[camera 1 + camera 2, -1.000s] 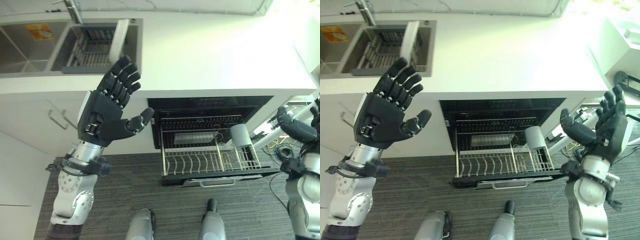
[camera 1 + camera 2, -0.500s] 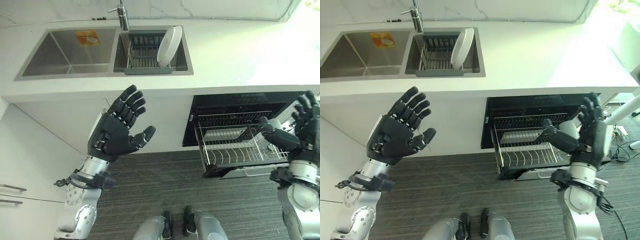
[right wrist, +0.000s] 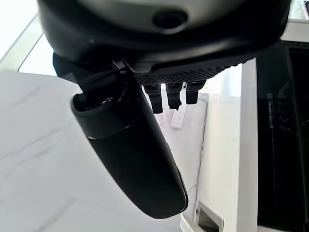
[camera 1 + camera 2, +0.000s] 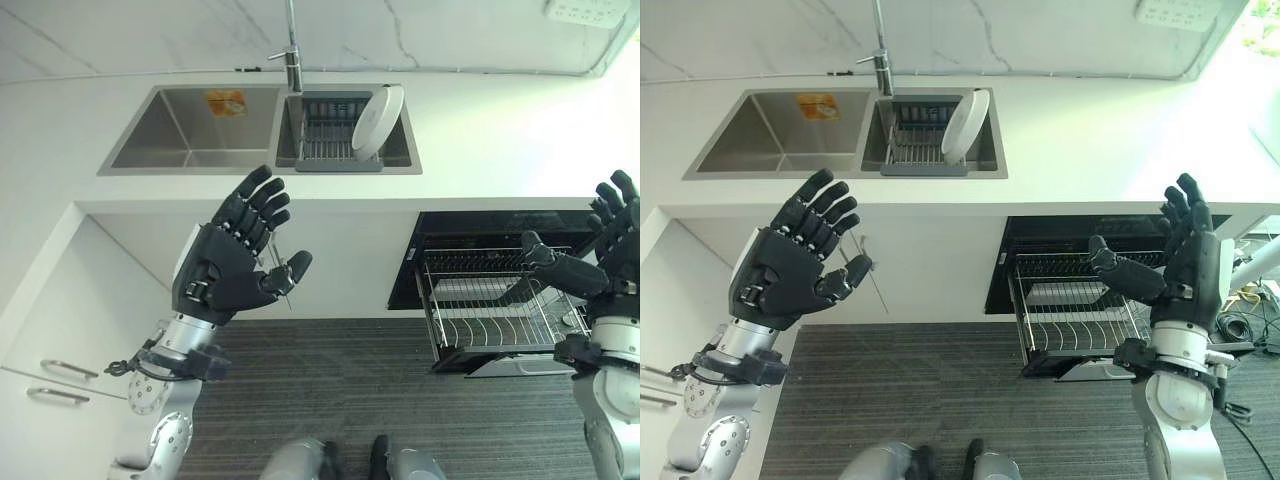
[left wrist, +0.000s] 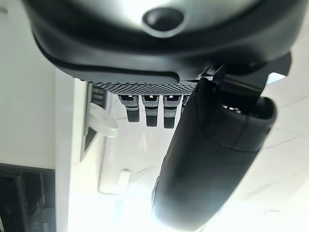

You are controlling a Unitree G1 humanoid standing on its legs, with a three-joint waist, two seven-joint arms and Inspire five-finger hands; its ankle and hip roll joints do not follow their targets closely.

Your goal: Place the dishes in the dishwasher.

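Observation:
A white plate (image 4: 378, 122) leans upright in a wire rack (image 4: 325, 140) inside the right sink basin; the left wrist view also catches the plate (image 5: 102, 123). The dishwasher (image 4: 500, 240) under the counter stands open, its wire lower rack (image 4: 490, 310) pulled out and holding a tall grey container (image 4: 1060, 294). My left hand (image 4: 228, 262) is raised in front of the cabinet below the sink, fingers spread and straight, holding nothing. My right hand (image 4: 1185, 262) is raised over the dishwasher rack, also open and empty.
A faucet (image 4: 292, 50) rises behind the double sink (image 4: 190, 135), whose left basin holds an orange sticker (image 4: 226, 102). White counter (image 4: 500, 130) stretches to the right. White cabinets with handles (image 4: 60, 370) stand at the left. Dark striped floor lies below.
The camera has swung left, so the sink and dishwasher sit further right in view. Both hands stay raised and open, holding nothing.

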